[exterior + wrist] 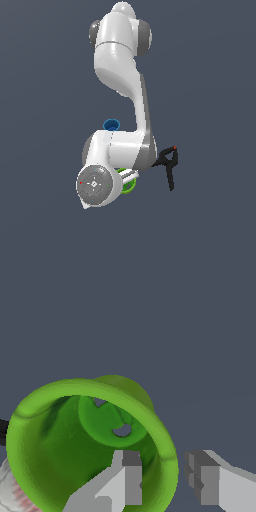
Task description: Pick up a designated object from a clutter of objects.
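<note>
Risk: the tool [162, 478] has one finger inside the green cup [75, 426] and one outside its rim, jaws apart, wall not yet pinched; a thin-wall grip could slip or tip the cup. The baseball [12, 491] sits just beside it. The cup is lime green, tapered, rimmed, lying tilted on the surface [150, 316] beneath the wrist.

A flat, matte slate-grey ground surface [150, 316] lies beneath the gripper [165, 476] and stretches away beyond it on every side. It is uniform in tone, with no visible edge.
</note>
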